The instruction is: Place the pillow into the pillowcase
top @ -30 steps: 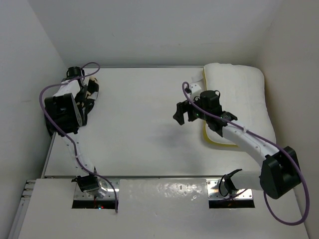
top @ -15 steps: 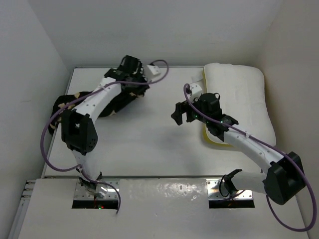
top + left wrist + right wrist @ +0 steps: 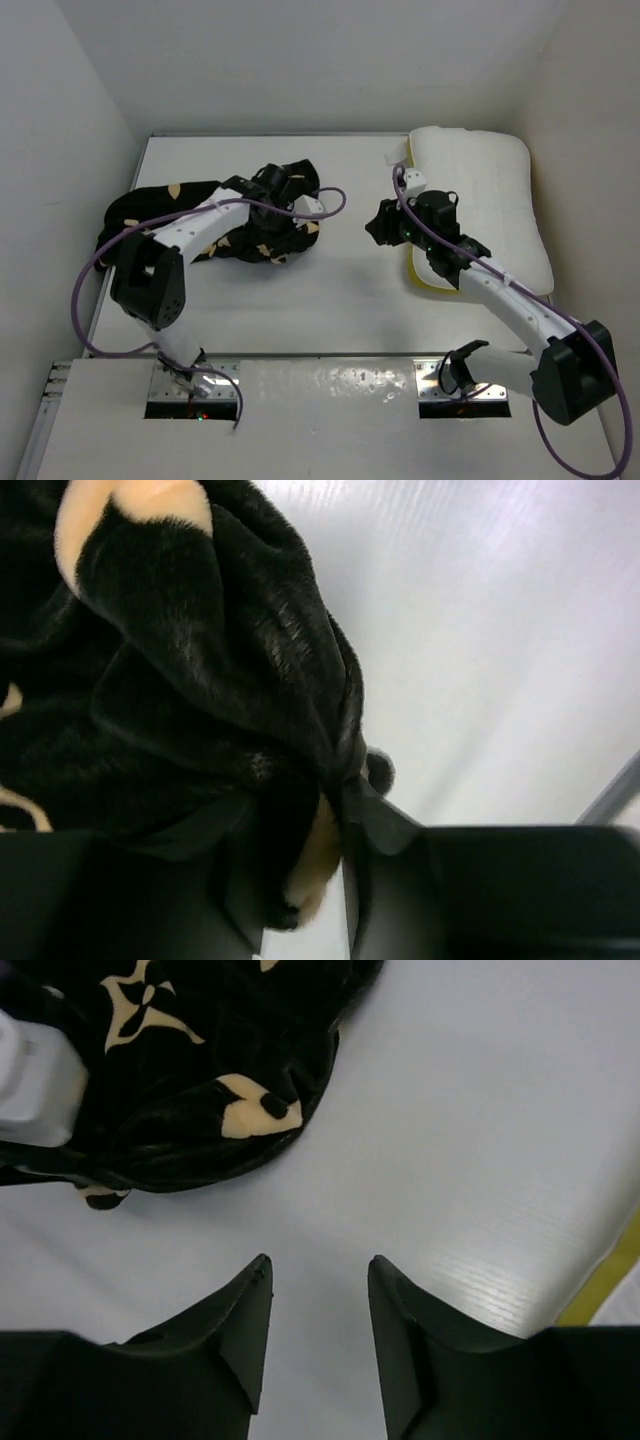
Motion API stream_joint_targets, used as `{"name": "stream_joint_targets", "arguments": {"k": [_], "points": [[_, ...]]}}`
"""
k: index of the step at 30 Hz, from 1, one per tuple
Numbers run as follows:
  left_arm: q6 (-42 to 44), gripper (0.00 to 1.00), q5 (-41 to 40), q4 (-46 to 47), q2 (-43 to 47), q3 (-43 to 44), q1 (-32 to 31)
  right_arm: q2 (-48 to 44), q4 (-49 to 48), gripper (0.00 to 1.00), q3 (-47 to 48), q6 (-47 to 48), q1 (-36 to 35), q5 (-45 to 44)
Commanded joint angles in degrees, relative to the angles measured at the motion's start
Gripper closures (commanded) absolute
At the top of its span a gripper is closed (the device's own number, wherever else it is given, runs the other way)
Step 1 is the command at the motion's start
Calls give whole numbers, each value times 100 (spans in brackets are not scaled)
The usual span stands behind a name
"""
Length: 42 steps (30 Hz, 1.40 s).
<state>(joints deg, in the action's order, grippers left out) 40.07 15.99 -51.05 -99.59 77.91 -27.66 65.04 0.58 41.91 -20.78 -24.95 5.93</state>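
Observation:
The black pillowcase (image 3: 215,215) with tan motifs lies bunched on the table's left half. My left gripper (image 3: 288,205) is loosening on a fold of it; the left wrist view shows the black fabric (image 3: 220,700) between the jaws. The white pillow (image 3: 490,200) with yellow piping lies at the back right. My right gripper (image 3: 380,228) is open and empty, hovering over bare table between pillowcase and pillow. In the right wrist view its fingers (image 3: 245,1325) point at the table, with the pillowcase edge (image 3: 200,1090) ahead and a strip of yellow piping (image 3: 610,1280) at the right.
White walls enclose the table on the left, back and right. The table (image 3: 330,290) has a raised near edge with the arm bases behind it. A purple cable loops from each arm. The left arm's white link (image 3: 35,1080) shows in the right wrist view.
My left arm swung from the far left wall toward the centre, dragging the pillowcase into view and bunching it. My right gripper shifted slightly right, toward the pillow.

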Motion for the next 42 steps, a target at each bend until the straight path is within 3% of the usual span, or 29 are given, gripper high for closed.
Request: {"name": "stream_joint_targets", "arguments": {"k": [1,2,3,4,5,8,12,17,22,27,28,30,33,34,35,36,37,38,42], "points": [[-52,70,220,138,835,-170,-3,342,-216,58,106,12,-36,521],[-148,38,299,148,888,-258,128,474,-268,54,229,-14,-80,575],[-201,16,369,139,958,-267,216,614,-399,45,308,-93,-98,628],[-237,1,448,113,994,-259,295,929,-479,37,387,-137,-115,707],[-272,0,571,52,1029,-250,462,1106,-541,25,562,-190,-150,733],[-290,0,485,-142,1222,-215,857,1792,-717,15,1027,-409,-212,918],[-255,0,-603,-37,1495,-809,1683,2679,-735,13,1582,-507,-588,1138],[-211,0,-2368,1034,1574,-1901,3351,3689,-568,12,2311,-480,-1161,1208],[88,0,-3276,2403,1479,-2631,4092,4367,-428,12,2664,-638,-1556,1060],[-175,0,-3375,3564,644,-2676,4400,4904,81,18,3016,-357,-1794,532],[-219,0,-3339,3697,521,-2658,4409,4939,74,22,3016,-401,-1811,523],[-298,0,-3321,4022,257,-2676,4409,4984,22,40,2998,-515,-1794,470],[-237,7,-3322,4199,-86,-2641,4418,4966,-206,66,2902,-585,-1803,426],[-220,27,-3261,4191,-156,-2623,4410,4931,-242,75,2884,-586,-1803,470],[-193,43,-3234,4156,-279,-2588,4427,4905,-269,95,2875,-603,-1768,479],[-210,55,-3181,4051,-306,-2518,4418,4870,-312,100,2858,-621,-1768,470],[-228,89,-3076,3972,-324,-2474,4427,4748,-356,100,2814,-647,-1742,453],[-324,100,-3058,3910,-289,-2421,4436,4677,-409,100,2779,-656,-1689,435],[-772,100,-2567,3322,123,-1893,4603,4115,-655,100,2726,-647,-1531,365]]}}
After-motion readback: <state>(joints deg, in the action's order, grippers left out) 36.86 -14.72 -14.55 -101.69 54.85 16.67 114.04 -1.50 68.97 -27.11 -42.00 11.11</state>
